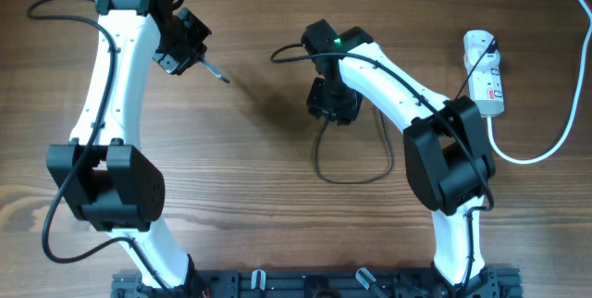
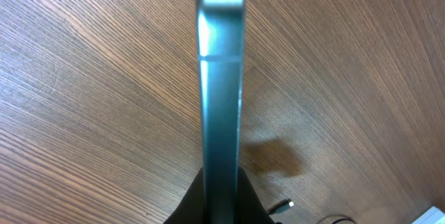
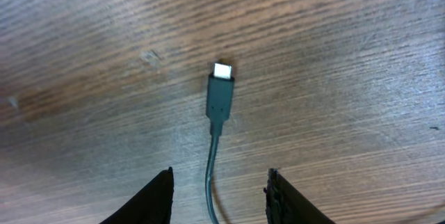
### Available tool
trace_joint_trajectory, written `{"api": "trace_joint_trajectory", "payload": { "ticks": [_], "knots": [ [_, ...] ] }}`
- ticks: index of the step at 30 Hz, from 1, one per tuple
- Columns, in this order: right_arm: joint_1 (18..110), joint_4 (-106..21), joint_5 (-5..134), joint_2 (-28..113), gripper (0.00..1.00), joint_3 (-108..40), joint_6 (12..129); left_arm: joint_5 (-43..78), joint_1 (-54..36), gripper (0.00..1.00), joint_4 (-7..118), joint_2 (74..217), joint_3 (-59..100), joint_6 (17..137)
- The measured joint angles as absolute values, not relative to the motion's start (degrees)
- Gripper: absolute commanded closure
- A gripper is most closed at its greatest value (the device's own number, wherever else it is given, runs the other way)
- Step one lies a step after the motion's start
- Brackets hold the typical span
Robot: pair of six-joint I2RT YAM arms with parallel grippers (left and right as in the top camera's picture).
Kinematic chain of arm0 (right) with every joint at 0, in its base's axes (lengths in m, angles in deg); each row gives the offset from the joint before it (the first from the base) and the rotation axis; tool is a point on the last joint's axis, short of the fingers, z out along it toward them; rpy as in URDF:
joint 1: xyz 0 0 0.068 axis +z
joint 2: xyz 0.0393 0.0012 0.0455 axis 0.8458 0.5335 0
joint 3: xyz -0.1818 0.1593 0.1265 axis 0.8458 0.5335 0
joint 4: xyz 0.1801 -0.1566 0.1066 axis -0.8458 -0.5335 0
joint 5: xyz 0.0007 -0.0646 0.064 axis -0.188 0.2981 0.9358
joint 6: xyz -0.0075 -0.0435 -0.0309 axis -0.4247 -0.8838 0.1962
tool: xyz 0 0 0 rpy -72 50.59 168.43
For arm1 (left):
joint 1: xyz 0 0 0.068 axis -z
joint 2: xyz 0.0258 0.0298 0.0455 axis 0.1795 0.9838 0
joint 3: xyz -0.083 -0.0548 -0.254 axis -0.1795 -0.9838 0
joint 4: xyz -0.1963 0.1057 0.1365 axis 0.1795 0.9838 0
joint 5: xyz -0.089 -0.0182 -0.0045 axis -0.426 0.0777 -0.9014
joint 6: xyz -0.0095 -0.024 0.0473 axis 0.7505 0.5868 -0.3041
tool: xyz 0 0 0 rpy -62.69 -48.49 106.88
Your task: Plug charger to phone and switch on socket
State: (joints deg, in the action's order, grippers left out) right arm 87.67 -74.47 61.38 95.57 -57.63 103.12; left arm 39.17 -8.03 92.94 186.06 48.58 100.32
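- The left gripper was closed on the phone and held it off the table, towards the far left corner.
- From the left wrist view the phone showed only its thin side, a smooth blue-grey metal band with one fine seam across it. Its lower end was clamped between the dark fingers.
- The right gripper hung low over the middle of the table. Its jaws were well apart and had nothing in them.
- The charger lay on the wood just ahead of those jaws, its short dark tip ending in a bright metal connector. The thin black cable ran back between the two fingers without touching either, and overhead it made a loose loop towards the near edge.
- The power strip, white with small red marks, lay near the far right corner with a black plug at its far end. Its white cord curved along the right edge.
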Motion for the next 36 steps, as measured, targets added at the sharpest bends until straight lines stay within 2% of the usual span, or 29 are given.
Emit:
{"api": "trace_joint_trajectory", "payload": {
  "ticks": [1,3,15,31,32,33,36],
  "knots": [
    [87.7,-74.4,61.0,95.6,0.63,-57.6,103.2,39.2,-8.0,0.96,92.9,186.1,48.6,100.3],
    [87.7,-74.0,60.6,95.6,0.66,-57.0,103.4,39.3,-8.0,0.96,92.9,186.1,48.6,100.2],
    [87.7,-66.0,60.4,95.6,0.66,-50.0,103.7,39.6,-8.0,0.96,92.7,186.1,48.6,100.2],
    [89.4,-64.0,59.5,95.6,0.7,-49.8,105.3,39.6,-8.0,0.96,92.7,186.1,48.6,100.2],
    [89.5,-64.0,59.3,95.6,0.71,-49.8,105.5,39.6,-8.0,0.96,92.7,186.1,48.6,100.2],
    [89.5,-64.0,59.3,95.6,0.77,-49.8,105.7,39.6,-8.0,0.96,92.7,186.1,48.6,100.2],
    [89.5,-63.9,58.9,95.6,0.81,-49.8,106.2,39.6,-8.0,0.96,92.7,186.1,48.6,100.2]
  ]
}}
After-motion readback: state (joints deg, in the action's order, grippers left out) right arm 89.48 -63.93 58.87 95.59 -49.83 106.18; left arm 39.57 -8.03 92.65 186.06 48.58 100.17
